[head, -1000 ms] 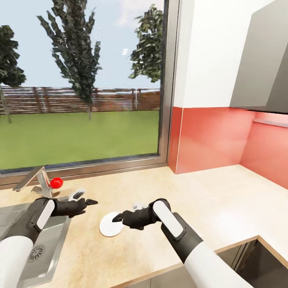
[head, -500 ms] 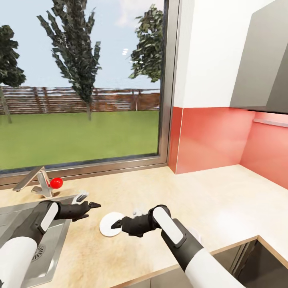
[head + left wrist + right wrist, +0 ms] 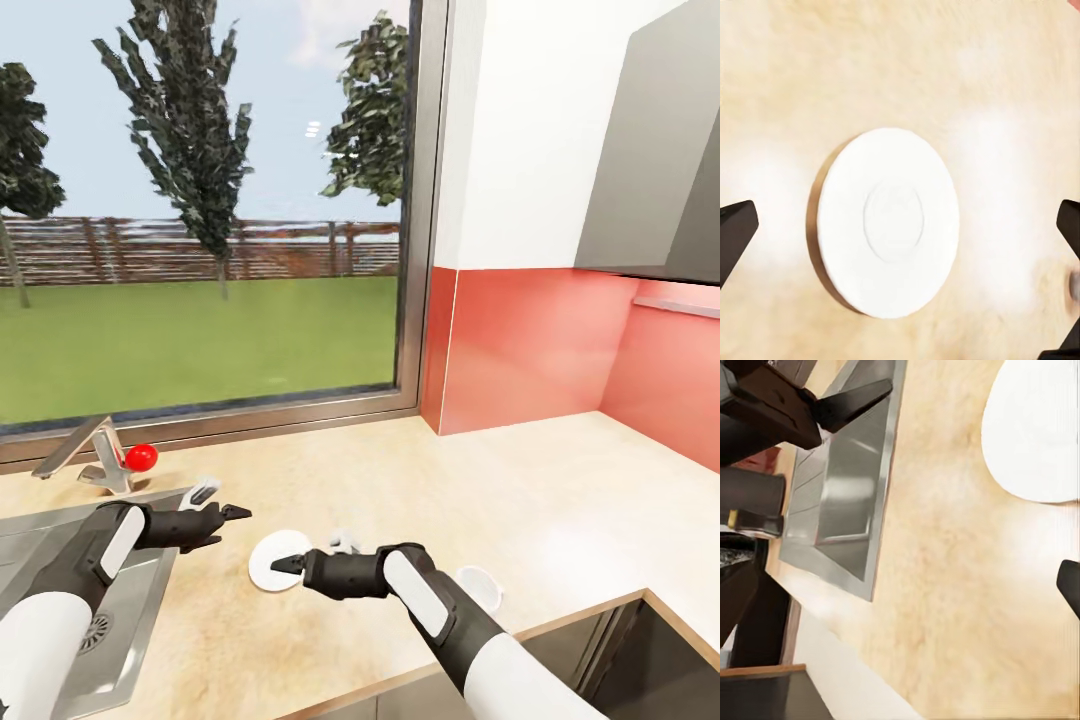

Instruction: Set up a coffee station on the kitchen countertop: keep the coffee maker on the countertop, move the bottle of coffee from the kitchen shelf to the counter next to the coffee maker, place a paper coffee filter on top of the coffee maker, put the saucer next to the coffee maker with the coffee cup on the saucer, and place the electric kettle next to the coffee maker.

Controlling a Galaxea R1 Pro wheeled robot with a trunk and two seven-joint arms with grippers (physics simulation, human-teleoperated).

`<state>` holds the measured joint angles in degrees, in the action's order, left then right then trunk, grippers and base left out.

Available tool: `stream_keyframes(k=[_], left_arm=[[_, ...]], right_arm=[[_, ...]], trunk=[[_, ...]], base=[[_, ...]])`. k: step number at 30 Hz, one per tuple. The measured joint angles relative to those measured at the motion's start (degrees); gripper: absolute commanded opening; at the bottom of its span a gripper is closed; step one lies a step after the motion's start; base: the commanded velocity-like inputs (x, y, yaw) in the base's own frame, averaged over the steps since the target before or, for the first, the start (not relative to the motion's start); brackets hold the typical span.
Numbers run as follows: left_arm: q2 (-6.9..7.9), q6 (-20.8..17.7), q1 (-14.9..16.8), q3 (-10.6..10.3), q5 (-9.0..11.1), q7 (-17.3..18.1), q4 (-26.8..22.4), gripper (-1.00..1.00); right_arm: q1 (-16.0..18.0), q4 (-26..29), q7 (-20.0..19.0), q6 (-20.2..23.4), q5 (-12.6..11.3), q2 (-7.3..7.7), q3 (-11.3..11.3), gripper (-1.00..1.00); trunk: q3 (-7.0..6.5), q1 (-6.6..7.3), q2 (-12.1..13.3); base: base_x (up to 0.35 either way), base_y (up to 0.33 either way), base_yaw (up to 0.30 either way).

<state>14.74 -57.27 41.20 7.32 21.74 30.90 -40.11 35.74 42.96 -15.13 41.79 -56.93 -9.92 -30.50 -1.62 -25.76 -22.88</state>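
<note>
Beside the saucer [image 3: 275,566], the right gripper [image 3: 283,565] has shifted, jaws spread, uncovering the cup [image 3: 478,586] behind.

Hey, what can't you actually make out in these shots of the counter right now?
- Coffee cup, head view: partly hidden behind the right forearm; no handle visible.
- Right gripper, head view: dark tips overlap the saucer; contact unclear.
- Saucer, right wrist view: cut by the frame edge.
- Left gripper: fingertips only at left wrist view's edges.

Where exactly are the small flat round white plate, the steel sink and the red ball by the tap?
Small flat round white saucer [image 3: 891,222], left wrist view: its centre.
Steel sink [image 3: 120,610], head view: its lower left.
Red ball [image 3: 141,457], head view: its left side.
</note>
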Motion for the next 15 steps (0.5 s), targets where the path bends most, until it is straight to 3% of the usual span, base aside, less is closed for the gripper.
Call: stream_keyframes(k=[8,15], left_arm=[[-0.12,0.1,0.0,0.0,0.0,0.0,0.0,1.0],[-0.21,0.1,0.0,0.1,-0.1,-0.3,0.0,1.0]], right_arm=[[0.0,-0.5,4.8,-0.4,0.0,-0.08,0.0,1.0],[0.0,-0.5,5.9,-0.5,-0.2,-0.08,0.2,1.0]], trunk=[[0.0,0.0,0.0],[0.0,0.02,0.0]], base=[[0.0,0.0,0.0],[0.081,0.0,0.0]])
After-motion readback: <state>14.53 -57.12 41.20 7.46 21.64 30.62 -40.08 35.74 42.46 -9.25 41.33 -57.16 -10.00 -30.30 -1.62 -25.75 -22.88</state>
